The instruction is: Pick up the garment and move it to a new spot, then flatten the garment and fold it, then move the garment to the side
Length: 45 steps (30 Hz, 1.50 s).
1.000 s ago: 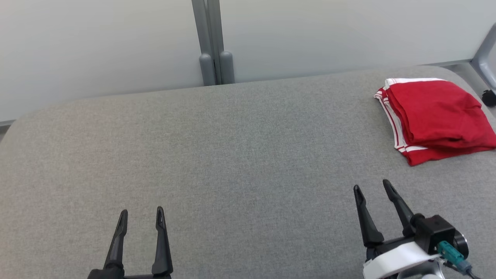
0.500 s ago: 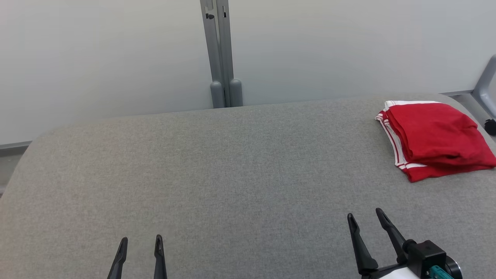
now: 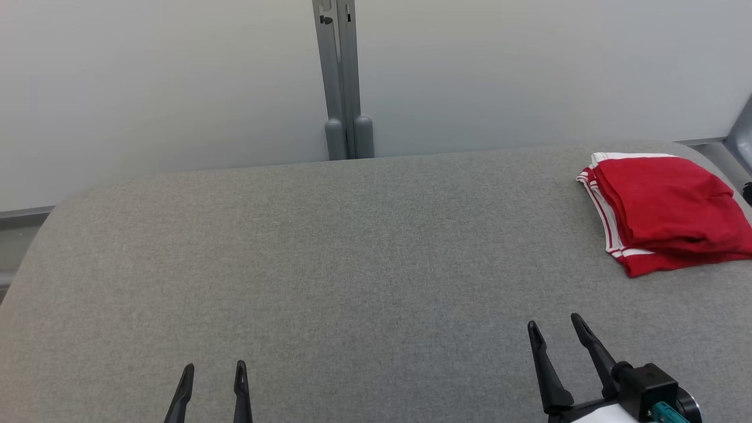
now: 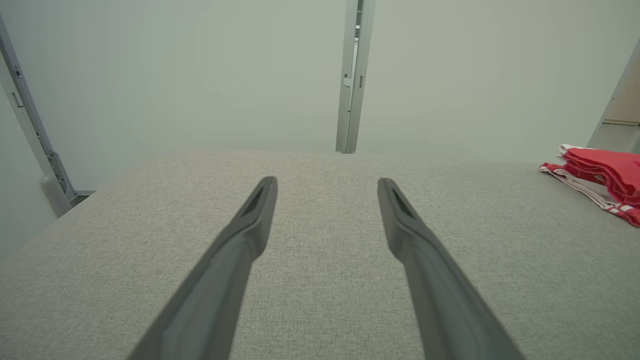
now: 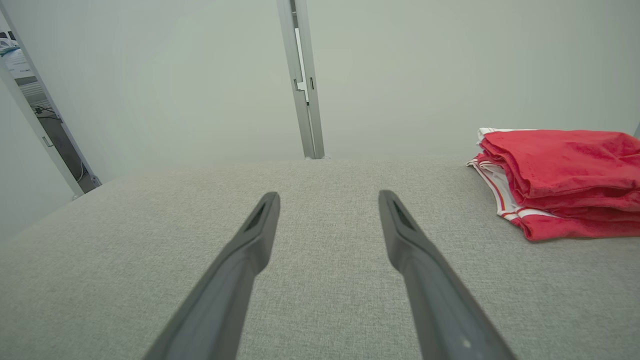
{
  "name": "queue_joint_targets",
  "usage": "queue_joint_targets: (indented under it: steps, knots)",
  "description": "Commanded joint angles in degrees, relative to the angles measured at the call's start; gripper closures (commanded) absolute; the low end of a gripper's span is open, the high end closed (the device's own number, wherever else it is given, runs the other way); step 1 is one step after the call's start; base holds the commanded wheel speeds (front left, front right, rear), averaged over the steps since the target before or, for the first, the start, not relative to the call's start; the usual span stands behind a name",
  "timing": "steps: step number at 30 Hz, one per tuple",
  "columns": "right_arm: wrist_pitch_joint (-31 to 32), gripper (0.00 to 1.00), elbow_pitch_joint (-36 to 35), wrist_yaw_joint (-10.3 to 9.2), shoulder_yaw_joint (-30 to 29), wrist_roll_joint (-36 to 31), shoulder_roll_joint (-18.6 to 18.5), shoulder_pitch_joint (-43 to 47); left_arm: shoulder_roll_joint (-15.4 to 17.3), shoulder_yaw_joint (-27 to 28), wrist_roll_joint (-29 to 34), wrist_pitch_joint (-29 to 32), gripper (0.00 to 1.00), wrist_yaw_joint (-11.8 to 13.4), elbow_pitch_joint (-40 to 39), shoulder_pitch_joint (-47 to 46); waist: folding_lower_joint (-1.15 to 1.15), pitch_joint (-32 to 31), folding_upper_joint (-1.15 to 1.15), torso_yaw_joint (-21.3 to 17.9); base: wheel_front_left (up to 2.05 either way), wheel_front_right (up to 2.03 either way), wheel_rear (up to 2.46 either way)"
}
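Left gripper (image 3: pixel 214 366) and right gripper (image 3: pixel 553 321) both spread wide, empty

Both sit at the near side of the grey fabric-covered tabletop (image 3: pixel 352 264), fingers pointing away, nothing between them. Folded red cloth garment (image 3: pixel 664 205) with white striped trim lies at the tabletop's far right edge, closer to the right gripper, well apart from the left one.

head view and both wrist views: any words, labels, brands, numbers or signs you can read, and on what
None can be read.
Garment: red with white stripes, no print or tag showing.
Table: plain grey fabric, no markings.
Post: bare grey metal.
Left gripper and right gripper: dark fingers, no lettering.
Clutter past the wall's edge in the right wrist view: too small and blurred to read.
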Motion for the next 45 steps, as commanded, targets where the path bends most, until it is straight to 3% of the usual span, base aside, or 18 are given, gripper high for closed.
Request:
queue_joint_targets:
  steps: [1, 2, 3, 7, 26, 45]
  knots:
    - [-0.1, 0.00, 0.1, -0.10, -0.1, -0.4, 0.1, 0.7, 0.1, 0.3, 0.4, -0.2, 0.00, 0.2, 0.1, 0.4, 0.01, 0.0, 0.00, 0.0, 0.00, 0.00, 0.00]
    - [-0.1, 0.00, 0.1, -0.10, -0.1, -0.4, 0.1, 0.7, 0.1, 0.3, 0.3, -0.2, 0.00, 0.2, 0.0, 0.4, 0.01, 0.0, 0.00, 0.1, 0.00, 0.00, 0.00]
    - [0.0, 1.00, 0.0, 0.00, 0.0, 0.0, 0.0, 0.0, 0.0, 0.1, 0.0, 0.0, 1.00, 0.0, 0.0, 0.0, 0.01, 0.0, 0.00, 0.1, 0.00, 0.00, 0.00]
    - [0.1, 1.00, 1.7, 0.01, 0.1, 0.2, 0.0, 0.3, 0.0, -0.2, -0.3, 0.3, 1.00, 0.0, 1.8, 0.0, 0.01, 0.1, 0.00, 0.1, 0.00, 0.00, 0.00]
    - [4.1, 1.00, 3.5, 0.00, -1.9, 21.9, -1.0, -3.6, 1.3, 1.4, -22.1, 4.1, 1.00, -2.0, 5.4, -6.0, 0.01, 1.0, 0.00, 0.1, 0.00, 0.00, 0.00]
    - [7.7, 1.00, 4.9, -0.02, -4.1, 38.6, -1.5, -6.7, 2.0, 3.2, -38.8, 7.5, 1.00, -3.8, 8.6, -10.9, 0.01, 1.8, 0.00, 0.1, 0.00, 0.00, 0.00]
